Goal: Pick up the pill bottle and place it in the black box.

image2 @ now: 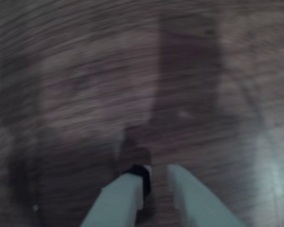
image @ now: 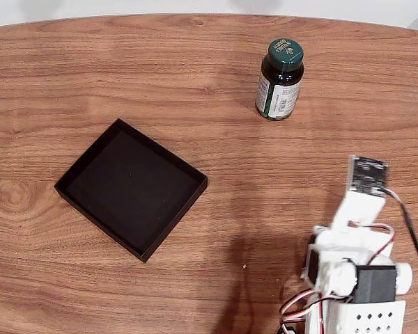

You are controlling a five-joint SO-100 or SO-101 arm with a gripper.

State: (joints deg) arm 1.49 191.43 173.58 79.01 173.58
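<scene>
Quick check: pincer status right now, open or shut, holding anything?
Pincer: nearly shut, a narrow gap between the fingers, holding nothing. The pill bottle stands on the table, untouched.

Wrist view: heavily blurred; tabletop [image2: 85, 71] grain smeared, no object identifiable. Claw [image2: 154, 182] cut off by the bottom edge; the gap between its two pale fingers [image2: 125, 194] shows, but blur prevents judging whether the jaws are fully closed.

Fixed view: arm [image: 355, 271] cut off at the bottom edge, claw hidden beneath it. Bottle [image: 280, 80] cap lettering and label print too small to read. Tabletop cut off left, right and near.
</scene>
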